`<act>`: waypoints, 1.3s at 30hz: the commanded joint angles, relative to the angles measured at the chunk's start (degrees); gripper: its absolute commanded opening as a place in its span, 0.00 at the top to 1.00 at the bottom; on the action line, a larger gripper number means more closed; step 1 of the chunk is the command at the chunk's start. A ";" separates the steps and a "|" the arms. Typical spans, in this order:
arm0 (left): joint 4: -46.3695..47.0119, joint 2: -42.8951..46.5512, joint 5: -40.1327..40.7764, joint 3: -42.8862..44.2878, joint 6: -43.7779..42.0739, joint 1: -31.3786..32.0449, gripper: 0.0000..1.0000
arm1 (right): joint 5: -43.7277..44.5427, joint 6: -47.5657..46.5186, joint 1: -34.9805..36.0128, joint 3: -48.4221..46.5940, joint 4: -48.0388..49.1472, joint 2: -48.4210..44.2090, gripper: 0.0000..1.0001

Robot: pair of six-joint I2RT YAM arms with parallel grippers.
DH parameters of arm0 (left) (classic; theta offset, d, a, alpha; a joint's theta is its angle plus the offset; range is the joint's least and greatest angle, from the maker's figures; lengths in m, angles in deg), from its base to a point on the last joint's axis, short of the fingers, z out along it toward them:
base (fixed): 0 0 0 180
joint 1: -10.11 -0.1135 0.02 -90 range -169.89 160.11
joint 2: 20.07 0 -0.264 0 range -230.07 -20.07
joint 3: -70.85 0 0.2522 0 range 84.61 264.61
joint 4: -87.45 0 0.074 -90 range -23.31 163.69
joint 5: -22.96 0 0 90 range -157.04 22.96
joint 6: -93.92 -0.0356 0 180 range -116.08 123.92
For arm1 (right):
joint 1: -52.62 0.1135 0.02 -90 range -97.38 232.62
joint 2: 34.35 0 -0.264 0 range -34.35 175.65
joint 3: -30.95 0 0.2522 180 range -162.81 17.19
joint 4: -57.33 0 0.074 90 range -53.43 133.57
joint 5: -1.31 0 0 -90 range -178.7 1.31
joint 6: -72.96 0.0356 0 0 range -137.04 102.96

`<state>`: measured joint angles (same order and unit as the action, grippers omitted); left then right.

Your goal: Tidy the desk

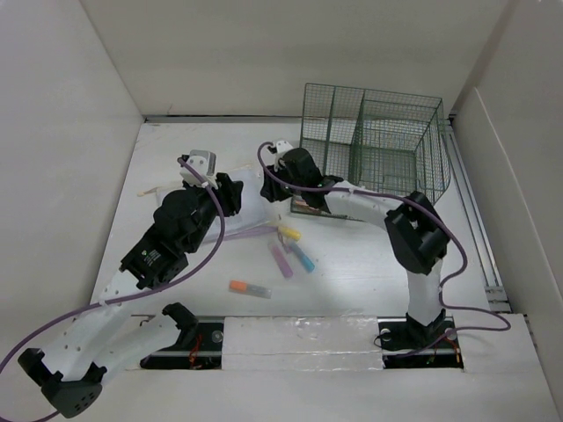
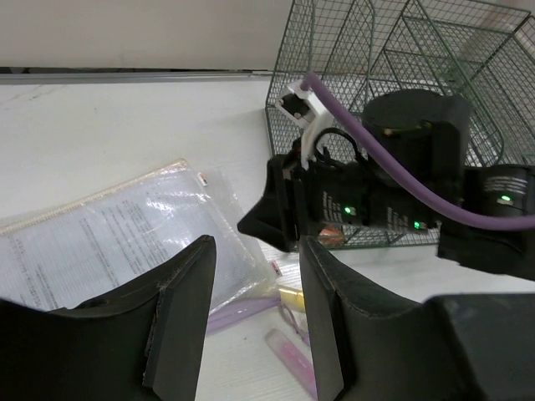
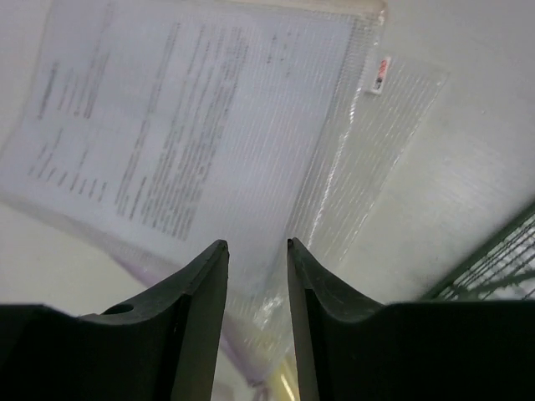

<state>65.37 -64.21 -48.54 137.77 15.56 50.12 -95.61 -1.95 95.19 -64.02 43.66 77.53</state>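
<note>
The desk (image 1: 369, 264) is a white tabletop with white walls. A clear plastic sleeve holding a printed sheet (image 1: 249, 216) lies on it below the two grippers; it also shows in the left wrist view (image 2: 117, 238) and the right wrist view (image 3: 184, 125). My left gripper (image 1: 232, 195) is open and empty, its jaws (image 2: 255, 313) high over the sleeve and pointing toward the right gripper. My right gripper (image 1: 269, 186) is open, its jaws (image 3: 257, 284) low over the sleeve's edge and apart from it. Yellow (image 1: 288, 234), pink (image 1: 281, 260), blue (image 1: 303, 258) and orange (image 1: 249, 288) highlighters lie in front.
A green wire-mesh basket (image 1: 374, 141) stands at the back right, close behind the right arm. Something reddish-orange lies partly under the right arm in the basket's front corner. The purple cables of both arms loop over the desk.
</note>
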 commanded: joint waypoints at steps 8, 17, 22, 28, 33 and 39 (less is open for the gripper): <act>2.78 1.07 0.31 0.01 0.05 -0.19 0.60 | -4.16 2.57 -2.05 -13.97 0.08 13.10 0.53; 3.13 0.81 -1.01 0.01 -0.56 -0.19 0.60 | -2.58 3.45 -2.05 -12.40 0.08 14.69 0.52; 3.04 0.55 -1.45 -0.08 -0.65 -0.19 0.60 | 2.16 3.45 -1.52 -11.78 -1.77 14.07 0.47; 3.13 0.55 -1.80 -0.08 -0.74 -0.19 0.60 | 0.78 3.98 -0.99 -11.87 -1.59 15.65 0.43; 3.13 0.55 -1.72 -0.17 -0.83 -0.19 0.60 | -3.18 5.47 -0.99 -9.94 2.44 15.92 0.50; 3.22 0.46 -2.15 -0.08 -0.83 -0.19 0.60 | -5.99 6.09 -0.99 -9.05 4.73 16.27 0.62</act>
<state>65.50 -64.03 -50.16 137.73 15.29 50.12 -98.45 3.27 93.92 -73.22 44.30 93.64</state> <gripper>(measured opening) 0.403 0.393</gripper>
